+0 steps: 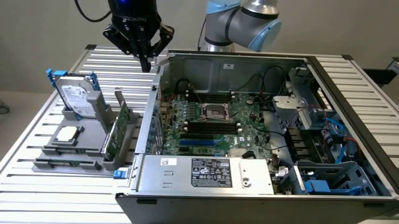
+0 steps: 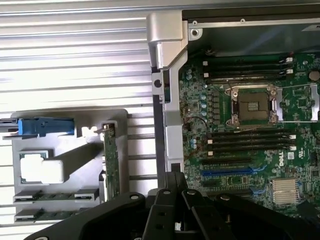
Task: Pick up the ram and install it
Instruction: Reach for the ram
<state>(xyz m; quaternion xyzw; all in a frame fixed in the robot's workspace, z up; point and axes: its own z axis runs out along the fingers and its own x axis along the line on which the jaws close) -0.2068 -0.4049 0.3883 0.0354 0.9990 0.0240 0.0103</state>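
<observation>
My gripper hangs shut with nothing in it, above the far corner of the open computer case's wall on the exterior view's left. In the wrist view its black fingers are pressed together over that wall. The ram lies flat as thin green sticks in the front grooves of the grey parts holder, well away from the gripper. Two such ram sticks lie side by side in the holder. Black memory slots flank the CPU socket on the motherboard.
On the holder also stand a hard drive, a CPU chip and an upright green expansion card. The case holds a power supply, cables and a drive cage. A slatted metal table carries everything.
</observation>
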